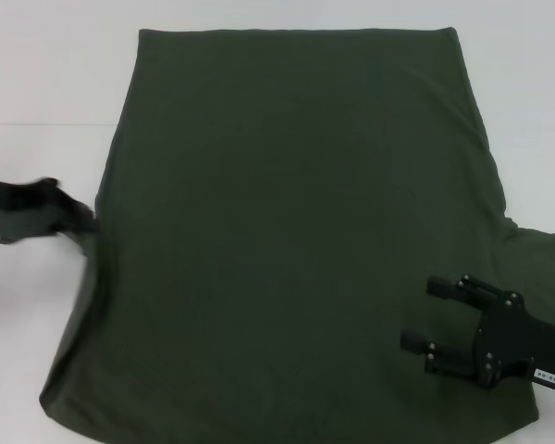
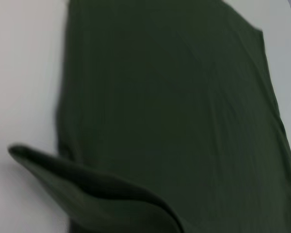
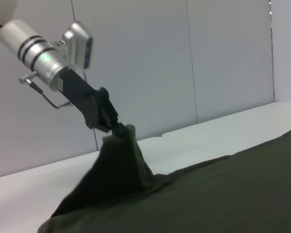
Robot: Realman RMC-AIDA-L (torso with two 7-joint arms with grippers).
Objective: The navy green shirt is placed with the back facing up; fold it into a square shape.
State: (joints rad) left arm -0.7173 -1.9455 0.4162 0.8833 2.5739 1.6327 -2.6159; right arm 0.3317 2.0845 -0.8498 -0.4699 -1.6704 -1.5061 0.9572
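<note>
One pincer, the left pincer (image 1: 85, 222), is pinching the left edge of the shirt (image 1: 287, 231) and lifting it off the white surface (image 1: 46, 74); the right pincer (image 1: 424, 314) is hovering spread over the shirt's near right part.

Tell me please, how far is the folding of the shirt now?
Early stage. Done: the navy green shirt lies spread on the white table, no finished fold visible. In hand: the left gripper has pinched the shirt's left edge and lifts it into a peak. The right gripper is open, over the fabric near the right sleeve, holding nothing. Left: fold both sides inward, then fold the length to make a square.
</note>
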